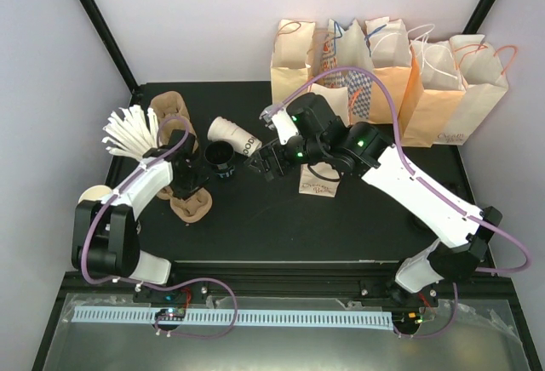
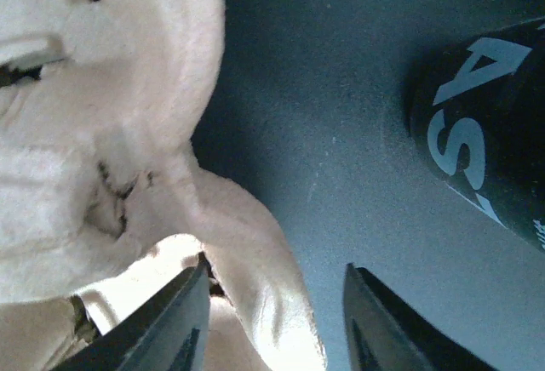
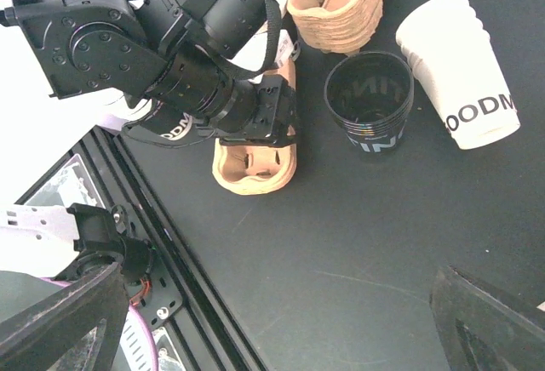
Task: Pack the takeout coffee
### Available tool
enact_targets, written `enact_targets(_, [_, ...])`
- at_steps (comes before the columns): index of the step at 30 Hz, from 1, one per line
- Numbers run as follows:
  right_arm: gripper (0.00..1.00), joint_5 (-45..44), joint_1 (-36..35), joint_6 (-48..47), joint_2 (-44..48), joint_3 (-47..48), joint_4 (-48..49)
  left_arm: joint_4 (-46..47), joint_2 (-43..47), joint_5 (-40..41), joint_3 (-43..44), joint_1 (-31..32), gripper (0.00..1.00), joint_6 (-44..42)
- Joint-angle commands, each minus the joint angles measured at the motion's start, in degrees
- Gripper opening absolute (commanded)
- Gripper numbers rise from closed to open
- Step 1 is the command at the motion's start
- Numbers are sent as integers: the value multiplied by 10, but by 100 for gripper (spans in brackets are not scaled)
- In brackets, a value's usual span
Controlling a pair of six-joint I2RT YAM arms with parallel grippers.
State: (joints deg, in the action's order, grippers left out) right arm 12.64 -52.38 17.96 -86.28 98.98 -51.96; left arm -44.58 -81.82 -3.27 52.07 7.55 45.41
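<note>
While sideways, white cup (image 1: 232,135) diagonal.

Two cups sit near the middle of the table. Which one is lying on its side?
The white cup with dark lettering; the black cup beside it stands upright, mouth open.

Black cup (image 1: 223,160) and pulp carrier (image 1: 194,209) hem the left jaws; bare table (image 1: 281,226) lies open mid-front.
</note>
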Motion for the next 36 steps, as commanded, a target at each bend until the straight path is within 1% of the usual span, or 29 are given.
enact_targets(1, [99,-17,-2,-9,15,-5,5,-1,-15,0,31,-3,40,7])
enact_targets(3, [99,-21,-2,-9,15,-5,3,-7,-12,3,34,-3,30,6])
enact_targets(6, [99,-23,-2,-8,15,-8,4,-16,-3,4,37,-4,18,4])
enact_targets(9, [99,-19,-2,-4,12,-11,8,-34,8,9,45,-3,12,1])
enact_targets(15, [99,-12,-2,5,5,-17,17,-68,46,1,51,-3,10,-1])
enact_targets(19, [99,2,-2,13,-5,-29,25,-96,80,-15,46,-3,11,-1])
enact_targets(22, [99,18,-2,24,-17,-42,39,-119,128,-28,42,-3,11,-4])
enact_targets(26, [99,42,-2,43,-35,-60,61,-149,166,-31,46,-4,11,-12])
enact_targets(31, [98,52,-2,61,-39,-70,76,-218,203,3,94,-3,11,-25])
enact_targets(36, [98,11,-2,63,-15,-79,79,-246,271,-9,138,-3,10,-55])
